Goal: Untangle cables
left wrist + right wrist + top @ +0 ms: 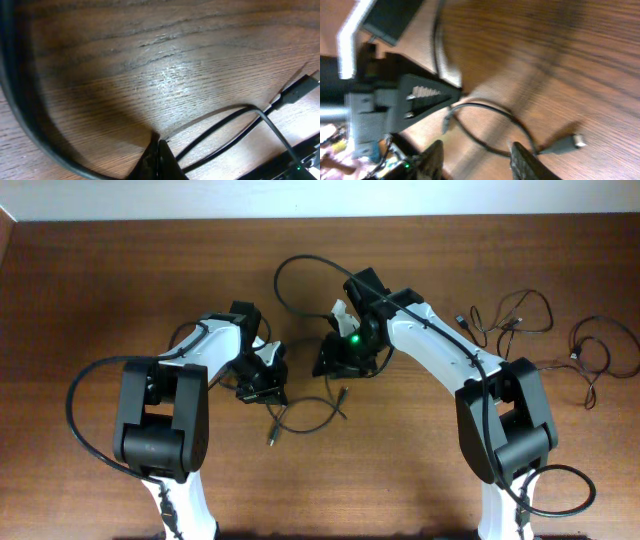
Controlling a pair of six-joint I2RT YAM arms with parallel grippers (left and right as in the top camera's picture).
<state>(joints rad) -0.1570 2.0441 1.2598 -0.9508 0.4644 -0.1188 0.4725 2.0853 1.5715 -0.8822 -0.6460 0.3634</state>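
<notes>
A thin black cable (305, 418) lies in a loose loop on the wooden table just in front of both grippers, with small plugs at its ends. My left gripper (264, 385) sits at the loop's left; in the left wrist view its tips (157, 146) are pressed together on the wood, with two cable strands (225, 131) and a plug (299, 91) passing just right of them. My right gripper (479, 160) is open, and a curved cable strand (485, 144) lies between and ahead of its fingers, with a plug (567, 145) to the right. That view is blurred.
Another thin cord (300, 262) arcs behind the grippers. More loose cables lie at the right, one bunch (512, 315) by the right arm and one (600, 355) near the table's right edge. A thick arm cable (20, 100) curves along the left wrist view's left side.
</notes>
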